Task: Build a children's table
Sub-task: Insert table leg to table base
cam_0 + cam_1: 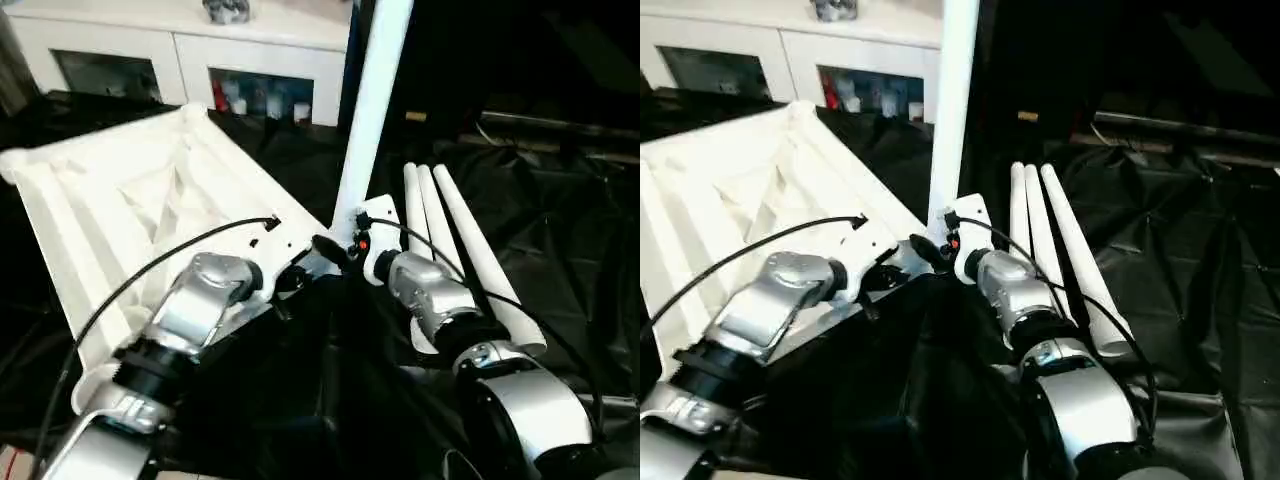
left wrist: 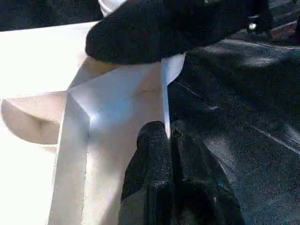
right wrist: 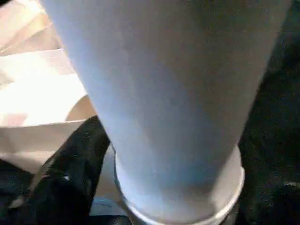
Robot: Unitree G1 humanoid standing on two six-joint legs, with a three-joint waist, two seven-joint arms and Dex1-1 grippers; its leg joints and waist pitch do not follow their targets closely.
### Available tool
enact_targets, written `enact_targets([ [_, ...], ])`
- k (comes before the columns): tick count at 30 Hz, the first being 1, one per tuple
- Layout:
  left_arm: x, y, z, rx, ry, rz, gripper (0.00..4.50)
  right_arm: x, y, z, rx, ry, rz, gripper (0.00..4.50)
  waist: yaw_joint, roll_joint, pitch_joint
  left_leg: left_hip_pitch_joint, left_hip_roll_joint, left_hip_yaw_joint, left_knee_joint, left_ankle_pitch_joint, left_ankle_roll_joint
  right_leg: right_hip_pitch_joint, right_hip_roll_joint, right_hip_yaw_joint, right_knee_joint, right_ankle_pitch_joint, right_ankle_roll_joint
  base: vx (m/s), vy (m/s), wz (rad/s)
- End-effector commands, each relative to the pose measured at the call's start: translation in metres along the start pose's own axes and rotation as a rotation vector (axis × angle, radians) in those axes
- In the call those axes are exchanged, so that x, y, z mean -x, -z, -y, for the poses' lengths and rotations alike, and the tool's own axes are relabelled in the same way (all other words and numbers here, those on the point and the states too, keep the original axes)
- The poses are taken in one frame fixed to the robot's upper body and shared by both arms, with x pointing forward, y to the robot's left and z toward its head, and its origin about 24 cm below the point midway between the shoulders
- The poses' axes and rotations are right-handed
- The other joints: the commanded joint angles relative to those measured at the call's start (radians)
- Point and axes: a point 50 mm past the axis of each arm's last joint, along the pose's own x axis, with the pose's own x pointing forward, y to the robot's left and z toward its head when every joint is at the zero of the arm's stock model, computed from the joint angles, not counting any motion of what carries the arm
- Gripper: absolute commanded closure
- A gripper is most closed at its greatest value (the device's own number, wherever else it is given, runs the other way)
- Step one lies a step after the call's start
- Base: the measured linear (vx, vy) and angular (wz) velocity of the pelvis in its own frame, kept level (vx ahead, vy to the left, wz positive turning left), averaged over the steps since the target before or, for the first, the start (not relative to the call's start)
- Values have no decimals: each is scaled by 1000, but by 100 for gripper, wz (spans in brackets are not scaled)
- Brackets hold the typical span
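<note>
The left gripper (image 2: 164,154) is closed, its black fingers pinching the thin edge of the table top (image 1: 120,200) near the corner closest to the robot. The top lies upside down on the black cloth (image 1: 560,230), ribbed side up, at the left of the scene. In its near corner socket (image 3: 178,206) one leg (image 1: 372,110) stands upright; its upper end is cut off by the picture's edge. The right gripper (image 1: 335,250) is at the foot of this leg, and one black finger (image 3: 65,173) is beside the socket; whether its jaws are apart or touch the leg, I cannot tell. Further right, three more legs (image 1: 455,250) lie side by side on the cloth. Behind, a white cabinet (image 1: 200,50) holds small items, hard to make out.
</note>
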Motion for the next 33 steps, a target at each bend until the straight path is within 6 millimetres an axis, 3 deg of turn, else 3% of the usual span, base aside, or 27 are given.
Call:
enact_targets([
  [1,-4,-2,12,-39,84,21,450,1,1,-5,8,-78,-2,50,-3,14,-61,-8,42,-1,-50,36,96,64,-82,70,-53,157,-257,0,0,0],
  [5,0,1,12,-68,137,35,450,10,-3,-1,66,-154,15,50,0,13,-66,-9,39,2,-38,99,150,60,-77,68,-41,269,-286,0,0,0],
  [7,2,3,13,-84,164,41,450,15,-5,1,79,-175,28,50,0,17,-63,-9,41,3,-38,77,159,59,-79,67,-45,243,-284,0,0,0],
  [11,6,8,13,-102,222,50,450,31,-5,4,143,-282,41,50,4,24,-61,-5,47,5,-41,21,130,59,-80,68,-48,180,-283,0,0,0],
  [16,10,9,14,-137,276,82,450,42,-4,2,186,-370,30,50,7,22,-64,-8,45,10,-37,27,121,63,-77,68,-45,215,-274,0,0,0],
  [20,17,14,14,-165,341,87,450,52,1,-1,219,-455,-13,50,9,23,-63,-10,46,9,-38,10,111,64,-77,67,-45,191,-265,0,0,0],
  [21,18,15,13,-167,342,83,450,53,2,0,222,-458,-20,76,9,23,-63,-9,47,9,-38,8,109,63,-76,66,-46,187,-264,0,0,0],
  [27,26,22,6,-179,360,55,450,57,5,-2,227,-489,-51,114,8,22,-59,-9,45,10,-41,-43,71,62,-78,69,-51,107,-257,0,0,0],
  [33,31,28,2,-186,363,33,450,58,9,-6,233,-514,-75,164,9,19,-59,-10,46,8,-41,-47,59,61,-79,69,-49,92,-245,0,0,0],
])
